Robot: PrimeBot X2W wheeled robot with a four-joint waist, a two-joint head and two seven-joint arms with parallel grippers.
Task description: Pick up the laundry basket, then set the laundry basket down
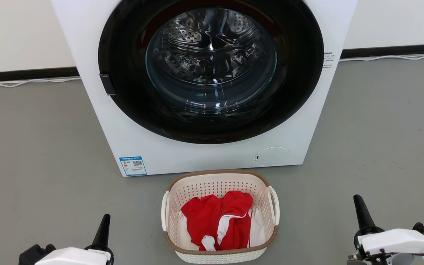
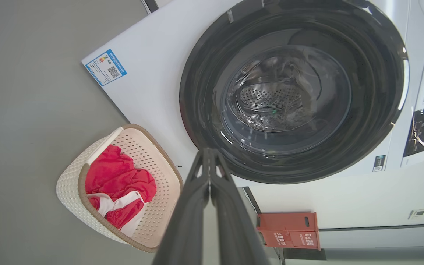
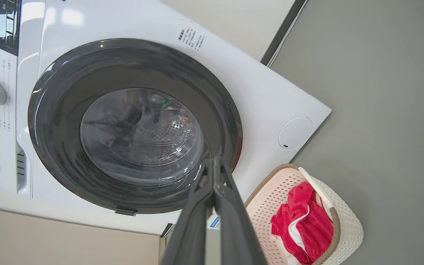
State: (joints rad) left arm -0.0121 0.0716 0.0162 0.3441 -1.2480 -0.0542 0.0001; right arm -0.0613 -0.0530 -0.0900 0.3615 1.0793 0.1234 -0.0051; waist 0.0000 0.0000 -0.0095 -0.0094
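The laundry basket (image 1: 212, 186) is small, cream-white and perforated, with a brown rim and white loop handles. It stands on the grey floor just before the washing machine and holds a red and white garment (image 1: 221, 222). The left wrist view has the basket (image 2: 68, 184) at lower left; the right wrist view has the basket (image 3: 348, 217) at lower right. My left gripper (image 1: 105, 219) is shut and empty, down to the basket's left and apart from it. My right gripper (image 1: 357, 200) is shut and empty too, off to the basket's right. Fingers pressed together show in both wrist views (image 2: 209, 154) (image 3: 214, 162).
A white front-loading washing machine (image 1: 131, 140) with a dark round door (image 1: 300, 92) stands close behind the basket. White cables (image 1: 24, 82) run along the black skirting at the wall. A red box (image 2: 289, 230) sits by the wall beside the machine. Open grey floor lies on both sides.
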